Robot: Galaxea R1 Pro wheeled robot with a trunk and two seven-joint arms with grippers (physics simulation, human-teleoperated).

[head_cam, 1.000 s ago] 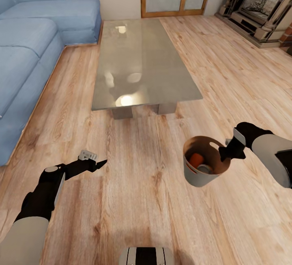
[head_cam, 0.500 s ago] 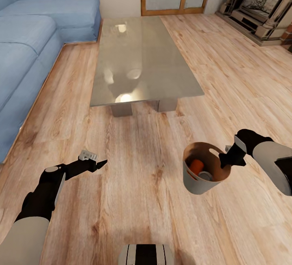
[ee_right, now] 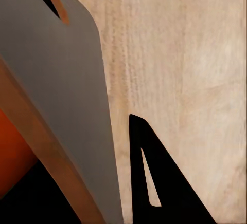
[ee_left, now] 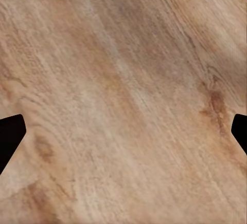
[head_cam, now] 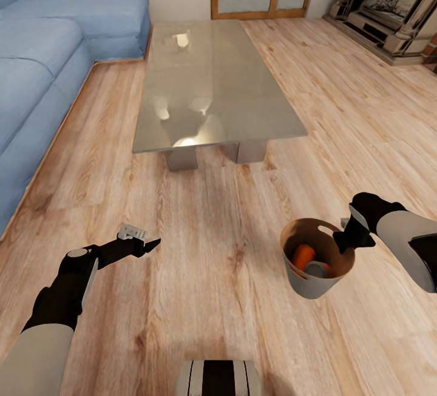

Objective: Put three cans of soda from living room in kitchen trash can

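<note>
Head view first: since the earlier frames the whole scene has slid — the glass coffee table (head_cam: pixel 215 83) and blue sofa (head_cam: pixel 48 62) sit a little nearer the top and left, which is my camera moving with me. Against my own arms, the trash can (head_cam: pixel 314 259) has swung slightly lower and to the right, and now tilts less.

My right gripper (head_cam: pixel 347 239) is clamped on the bucket's rim, holding it clear of the wood floor (head_cam: pixel 218 299). The bucket is a round tapering shape, matte pale grey outside, coppery brown within. Inside it lie an orange soda can (head_cam: pixel 302 256) and the grey metal top of another (head_cam: pixel 315 269); a third I cannot make out.

Right wrist view shows the grey wall (ee_right: pixel 62 80) and brown inner edge to the left of one black finger (ee_right: pixel 159 183), with an orange curve beneath.

My left gripper (head_cam: pixel 144 242) hangs over the planks with its fingers spread wide, holding nothing — the grain is pale, knotty, streaked.
</note>
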